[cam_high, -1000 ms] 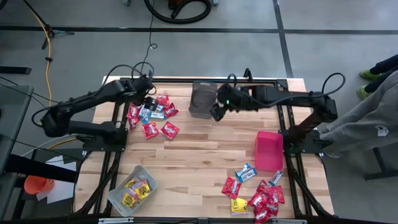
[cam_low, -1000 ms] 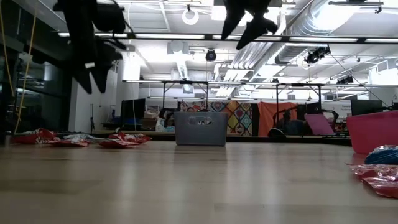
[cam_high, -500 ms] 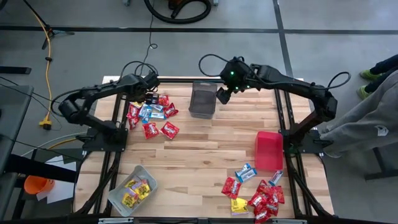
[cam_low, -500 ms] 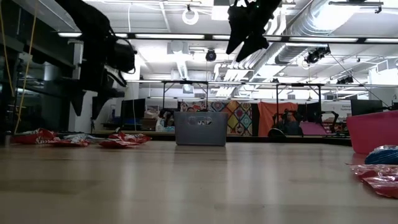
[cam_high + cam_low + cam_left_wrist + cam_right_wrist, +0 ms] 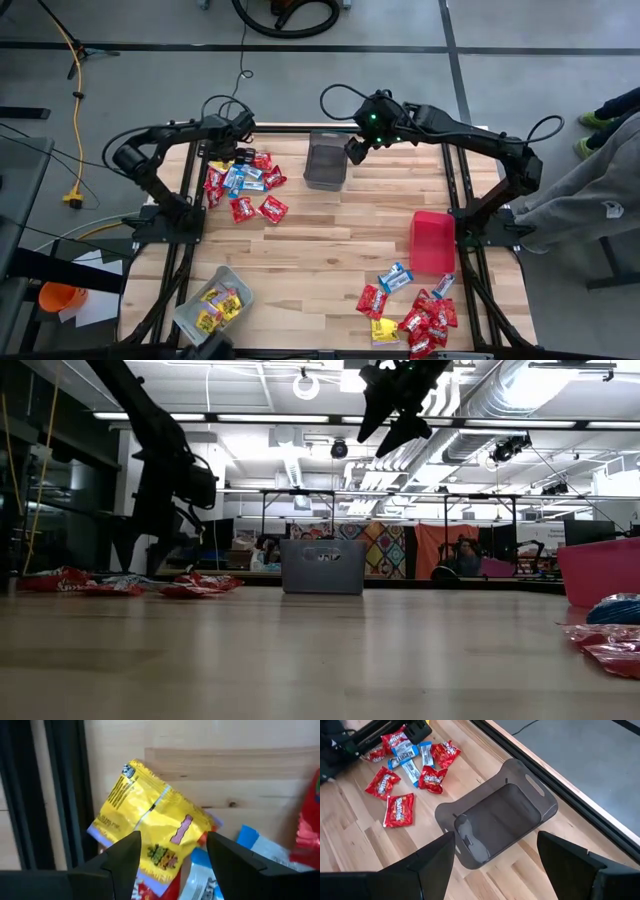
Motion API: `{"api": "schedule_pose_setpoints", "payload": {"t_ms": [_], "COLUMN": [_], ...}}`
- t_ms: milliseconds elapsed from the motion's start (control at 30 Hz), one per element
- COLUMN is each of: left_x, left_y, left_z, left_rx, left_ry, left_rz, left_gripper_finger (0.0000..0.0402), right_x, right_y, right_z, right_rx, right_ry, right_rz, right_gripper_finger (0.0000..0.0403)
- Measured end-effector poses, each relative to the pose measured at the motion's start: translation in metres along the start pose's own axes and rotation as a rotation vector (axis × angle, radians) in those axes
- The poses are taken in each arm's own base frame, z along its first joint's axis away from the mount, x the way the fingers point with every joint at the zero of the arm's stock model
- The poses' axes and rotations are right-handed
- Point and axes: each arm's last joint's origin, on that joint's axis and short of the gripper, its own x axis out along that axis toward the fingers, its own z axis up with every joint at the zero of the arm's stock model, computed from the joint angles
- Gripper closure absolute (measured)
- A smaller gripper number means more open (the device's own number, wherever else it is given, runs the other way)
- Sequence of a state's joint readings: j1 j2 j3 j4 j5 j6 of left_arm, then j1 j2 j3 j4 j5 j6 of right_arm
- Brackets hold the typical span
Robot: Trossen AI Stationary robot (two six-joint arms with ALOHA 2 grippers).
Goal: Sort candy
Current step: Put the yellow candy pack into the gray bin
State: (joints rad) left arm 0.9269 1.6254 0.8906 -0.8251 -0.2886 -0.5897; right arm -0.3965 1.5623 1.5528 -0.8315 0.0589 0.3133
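Nearest the front edge of the counter (image 5: 320,250): a clear grey bin (image 5: 212,304) with yellow candy, and a red, blue-and-white pile (image 5: 415,310) by the red bin (image 5: 432,241). Farther back: left tool (image 5: 236,152) spread wide, empty, over a yellow packet (image 5: 152,822) in the far candy cluster (image 5: 243,185). Right tool (image 5: 355,152) wide open, empty, raised beside the dark bin (image 5: 325,160).

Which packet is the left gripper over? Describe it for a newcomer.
Find the candy pile at the table's far left corner, left of the dark bin. At its far edge lies a yellow packet, under the open left gripper; its neighbours are red or blue-and-white.
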Motion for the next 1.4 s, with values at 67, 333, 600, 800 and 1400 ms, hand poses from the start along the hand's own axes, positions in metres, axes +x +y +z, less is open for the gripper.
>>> {"api": "schedule_pose_setpoints", "payload": {"t_ms": [67, 333, 600, 800, 1400], "left_x": [0.004, 0.008, 0.006, -0.009, -0.026], "left_y": [0.000, -0.001, -0.002, 0.003, 0.022], "left_z": [0.001, 0.001, 0.000, 0.000, -0.031], "left_rx": [0.008, 0.021, 0.041, 0.033, 0.038], "left_ry": [0.012, 0.016, 0.022, -0.021, -0.051], "left_rz": [0.006, 0.032, 0.014, -0.036, -0.129], "left_gripper_finger": [0.0188, 0.0216, 0.0388, 0.0400, 0.0350], "right_x": [0.000, 0.000, -0.001, -0.003, -0.003], "right_y": [0.000, 0.002, 0.014, 0.026, 0.028], "right_z": [0.000, 0.000, -0.004, -0.009, -0.010], "right_rx": [0.001, 0.024, -0.010, -0.044, -0.072], "right_ry": [-0.001, -0.009, -0.011, 0.000, 0.002], "right_rz": [0.000, 0.005, -0.002, 0.013, 0.018], "right_gripper_finger": [0.0126, 0.0126, 0.0126, 0.0126, 0.0126]}}
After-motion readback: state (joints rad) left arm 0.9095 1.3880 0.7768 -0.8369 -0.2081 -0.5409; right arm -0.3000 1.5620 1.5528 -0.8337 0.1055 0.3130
